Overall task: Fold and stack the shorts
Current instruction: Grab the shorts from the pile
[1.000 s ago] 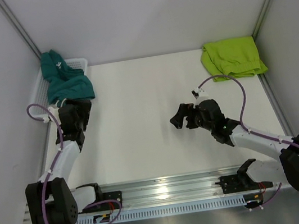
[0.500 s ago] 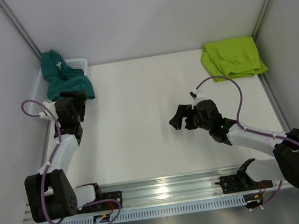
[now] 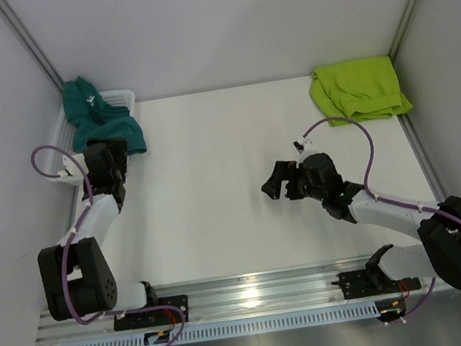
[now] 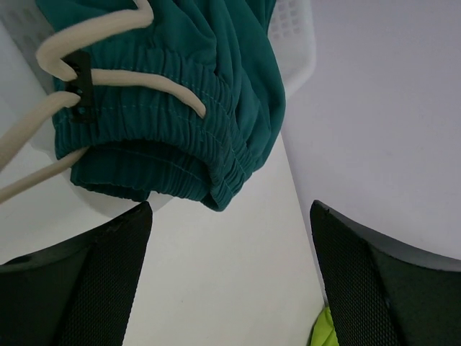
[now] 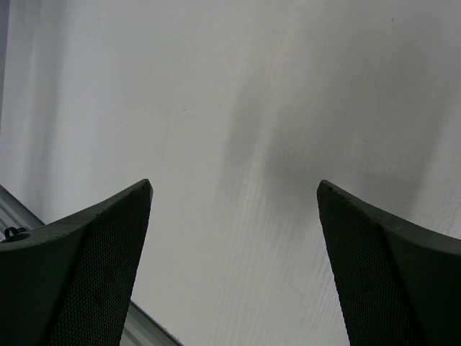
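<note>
Left pincer (image 4: pixel 230 209): Your fingers stand wide apart with nothing between them. They point at the elastic waistband hem just ahead and do not touch it.

Right pincer (image 5: pixel 234 186): This one is spread apart and empty too. It hangs over the bare middle of the white surface (image 3: pixel 211 158), well away from both garments.

Dark teal fabric shorts (image 4: pixel 180 108): They lie bunched and unfolded at the far left. Part is heaped in the white plastic mesh basket (image 3: pixel 118 97) and the waistband spills over its rim towards the surface. The off-white drawstring (image 4: pixel 144 79) loops loose across the waistband.

Lime green fabric shorts (image 3: pixel 358 89): They sit in the far right corner of the surface, well apart from the teal pair. They make a fairly compact, flat shape, and the overhead view suggests they are folded. You cannot confirm how neatly from here.

Done so far: At most one pair looks dealt with, and nothing is stacked.

Left to do: You need to take the teal pair at the waistband and draw it clear of the basket. Then spread it on the open surface, fold it, and bring the two pairs together in one pile.

Watch for: The loose drawstring may catch a finger or the basket mesh as you pull. The light basket may drag along with the fabric.
</note>
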Robot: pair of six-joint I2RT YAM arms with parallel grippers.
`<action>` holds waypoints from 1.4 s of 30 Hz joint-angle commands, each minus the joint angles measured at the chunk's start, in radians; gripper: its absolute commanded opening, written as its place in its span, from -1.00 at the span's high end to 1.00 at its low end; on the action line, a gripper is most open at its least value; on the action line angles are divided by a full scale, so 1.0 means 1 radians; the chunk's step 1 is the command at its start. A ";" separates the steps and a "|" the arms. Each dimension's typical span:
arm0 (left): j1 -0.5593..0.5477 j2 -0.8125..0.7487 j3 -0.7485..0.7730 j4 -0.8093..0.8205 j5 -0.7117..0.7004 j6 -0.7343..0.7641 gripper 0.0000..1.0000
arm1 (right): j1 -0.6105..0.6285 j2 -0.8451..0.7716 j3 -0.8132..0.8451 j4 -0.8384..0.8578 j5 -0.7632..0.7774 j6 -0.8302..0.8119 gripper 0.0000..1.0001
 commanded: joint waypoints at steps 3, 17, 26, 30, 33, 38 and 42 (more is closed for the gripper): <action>0.011 0.044 0.074 0.028 -0.089 0.011 -0.81 | -0.012 0.020 -0.009 0.053 -0.014 0.009 -0.92; 0.008 0.124 0.040 0.157 -0.192 -0.009 -0.32 | -0.030 0.047 -0.008 0.065 -0.038 0.021 -0.91; 0.017 0.171 0.114 0.217 -0.187 0.116 0.85 | -0.043 0.041 -0.012 0.065 -0.050 0.024 -0.90; 0.032 0.154 0.171 0.189 -0.170 0.152 1.00 | -0.044 0.038 -0.018 0.070 -0.055 0.024 -0.89; 0.046 0.148 0.250 0.139 -0.146 0.190 1.00 | -0.046 0.035 -0.017 0.067 -0.058 0.024 -0.89; 0.094 0.176 0.574 -0.016 -0.048 0.271 1.00 | -0.046 0.015 -0.020 0.062 -0.058 0.022 -0.89; 0.109 0.202 0.810 -0.140 0.015 0.342 1.00 | -0.046 0.009 -0.022 0.062 -0.058 0.021 -0.88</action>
